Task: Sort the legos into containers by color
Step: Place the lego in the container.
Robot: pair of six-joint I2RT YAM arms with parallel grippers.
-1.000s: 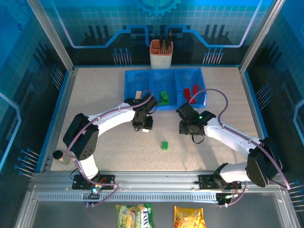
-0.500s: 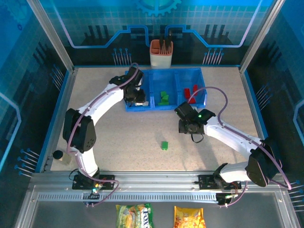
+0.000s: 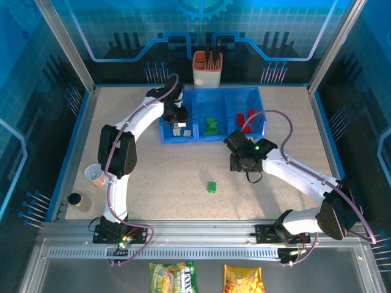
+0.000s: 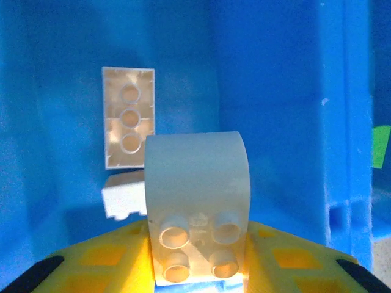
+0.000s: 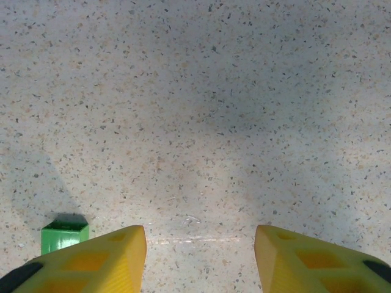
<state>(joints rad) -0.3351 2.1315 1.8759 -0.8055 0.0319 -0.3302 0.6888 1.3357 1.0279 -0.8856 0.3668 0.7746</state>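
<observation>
My left gripper (image 3: 178,124) hangs over the left compartment of the blue tray (image 3: 211,91), the containers. In the left wrist view it (image 4: 198,256) is shut on a white curved-top lego (image 4: 197,183), studs toward the camera. Under it lie a cream lego (image 4: 128,125), underside up, and a small white lego (image 4: 124,194). Green legos (image 3: 211,126) sit in the middle compartment and red legos (image 3: 246,119) in the right one. One green lego (image 3: 211,187) lies on the table. My right gripper (image 3: 239,163) is open above bare table; the wrist view has the green lego (image 5: 65,237) just left of my right gripper (image 5: 200,244).
An orange-and-white holder cup (image 3: 208,68) stands behind the tray. A small cup (image 3: 95,175) and a dark round object (image 3: 75,199) sit near the table's left edge. Two snack packets (image 3: 174,276) (image 3: 243,278) lie below the rail in front.
The left arm has swung from the table in front of the tray up and back over the left compartment, carrying the white lego. The right arm has barely moved.
</observation>
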